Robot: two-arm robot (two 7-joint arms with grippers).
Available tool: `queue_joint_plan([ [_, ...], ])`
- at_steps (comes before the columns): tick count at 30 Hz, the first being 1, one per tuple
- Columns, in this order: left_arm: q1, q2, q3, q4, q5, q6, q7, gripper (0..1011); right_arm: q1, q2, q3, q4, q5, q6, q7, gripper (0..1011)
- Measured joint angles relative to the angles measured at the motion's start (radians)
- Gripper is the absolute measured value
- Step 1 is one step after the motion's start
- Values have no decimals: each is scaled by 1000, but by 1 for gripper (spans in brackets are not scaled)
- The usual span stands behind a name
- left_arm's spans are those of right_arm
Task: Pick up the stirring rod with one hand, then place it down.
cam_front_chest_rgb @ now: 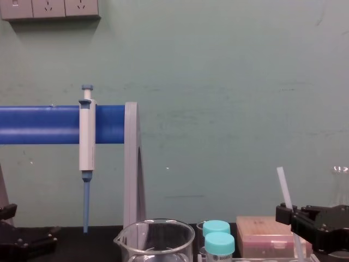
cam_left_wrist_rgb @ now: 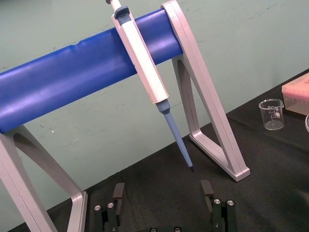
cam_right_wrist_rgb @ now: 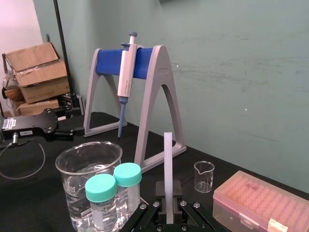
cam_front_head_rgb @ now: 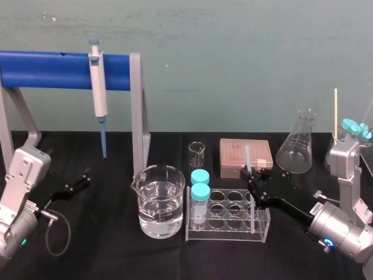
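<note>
The stirring rod (cam_front_head_rgb: 249, 158) is a thin whitish rod standing nearly upright, its lower end down in a right-hand hole of the clear tube rack (cam_front_head_rgb: 228, 233). My right gripper (cam_front_head_rgb: 254, 175) is shut on the rod partway up, reaching in from the right. In the right wrist view the rod (cam_right_wrist_rgb: 168, 164) rises straight from between the black fingers (cam_right_wrist_rgb: 177, 193). The chest view shows the rod (cam_front_chest_rgb: 283, 184) leaning slightly above the right gripper (cam_front_chest_rgb: 286, 214). My left gripper (cam_front_head_rgb: 87, 174) rests parked on the table at the left, and in the left wrist view it (cam_left_wrist_rgb: 163, 193) is open and holds nothing.
A water-filled beaker (cam_front_head_rgb: 160, 201) stands left of the rack, which holds two teal-capped vials (cam_front_head_rgb: 200, 185). Behind are a small beaker (cam_front_head_rgb: 197, 153), a pink tip box (cam_front_head_rgb: 246, 156) and a conical flask (cam_front_head_rgb: 297, 146). A pipette (cam_front_head_rgb: 98, 87) hangs on the blue-barred stand (cam_front_head_rgb: 52, 70).
</note>
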Motion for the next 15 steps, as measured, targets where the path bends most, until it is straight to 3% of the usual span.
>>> queue_joint_plan([
  [7, 0, 0, 0, 0, 0, 0, 0, 1000, 0, 0, 0, 0, 1, 0, 1, 120],
  [15, 0, 0, 0, 0, 0, 0, 0, 1000, 0, 1, 0, -1, 1, -1, 1, 384],
])
